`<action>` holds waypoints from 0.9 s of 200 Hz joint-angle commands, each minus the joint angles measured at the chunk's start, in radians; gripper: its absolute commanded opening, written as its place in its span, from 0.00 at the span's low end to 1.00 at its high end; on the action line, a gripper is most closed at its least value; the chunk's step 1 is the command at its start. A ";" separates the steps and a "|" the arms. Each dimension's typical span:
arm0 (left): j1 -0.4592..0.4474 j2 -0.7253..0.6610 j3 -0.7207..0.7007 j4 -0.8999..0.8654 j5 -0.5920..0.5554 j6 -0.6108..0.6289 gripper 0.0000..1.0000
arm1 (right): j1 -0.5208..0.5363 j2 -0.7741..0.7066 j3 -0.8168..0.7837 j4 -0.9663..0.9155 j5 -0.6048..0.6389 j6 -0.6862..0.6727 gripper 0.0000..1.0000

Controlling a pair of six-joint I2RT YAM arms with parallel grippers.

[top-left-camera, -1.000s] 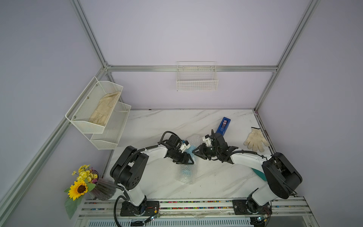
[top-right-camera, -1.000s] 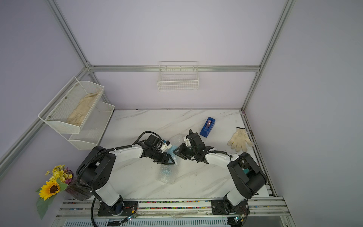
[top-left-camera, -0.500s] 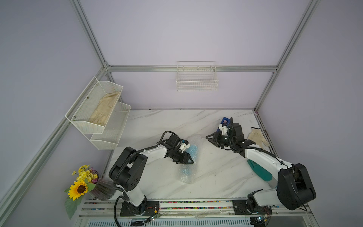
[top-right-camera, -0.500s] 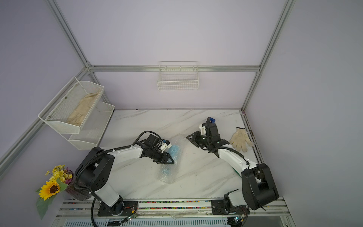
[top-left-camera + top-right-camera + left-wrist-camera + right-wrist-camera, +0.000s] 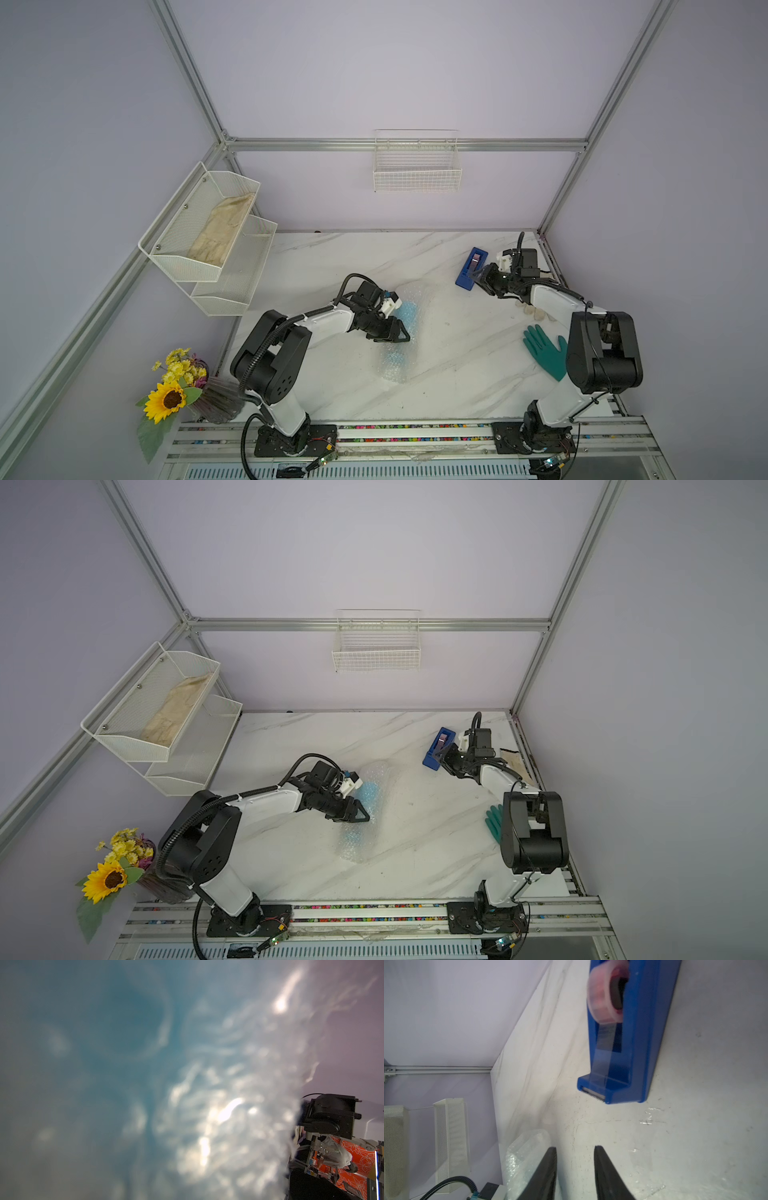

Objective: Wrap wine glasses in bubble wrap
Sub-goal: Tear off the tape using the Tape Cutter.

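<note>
One goblet [image 5: 406,311], one bubble wrap [image 5: 395,368], one tape dispenser [image 5: 469,270], one teal glove [image 5: 544,353]

Both top views look steeply down from high over the near edge of the table [image 5: 457,374] (almost identical pictures). The left wrist camera sits blurringly close to bubble wrap [image 5: 228,1105]; the right wrist camera looks low past its pincer [image 5: 575,1148] at the tape dispenser [image 5: 650,1032].

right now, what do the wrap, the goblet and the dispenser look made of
Wrap: clear glossy plastic film, bubbled, glinting.
Goblet: opaque light blue, probably plastic; seen only through the wrap.
Dispenser: smooth dark blue hard plastic, likely moulded.
</note>
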State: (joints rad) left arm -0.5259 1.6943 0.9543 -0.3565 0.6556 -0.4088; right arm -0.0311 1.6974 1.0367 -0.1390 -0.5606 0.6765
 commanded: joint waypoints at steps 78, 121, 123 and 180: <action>-0.005 0.028 0.125 0.047 0.036 -0.008 0.53 | -0.044 0.165 0.135 0.053 -0.075 -0.082 0.37; -0.005 0.034 0.122 0.047 0.040 -0.007 0.53 | -0.047 0.234 0.192 0.093 -0.103 -0.078 0.37; -0.005 0.034 0.123 0.047 0.041 -0.007 0.53 | -0.047 0.236 0.195 0.093 -0.104 -0.078 0.37; -0.005 0.039 0.122 0.047 0.040 -0.007 0.53 | -0.047 0.294 0.235 0.105 -0.138 -0.075 0.37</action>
State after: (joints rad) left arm -0.5259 1.7336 1.0039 -0.3363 0.6674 -0.4095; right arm -0.0723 1.9701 1.2449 -0.0624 -0.6712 0.6155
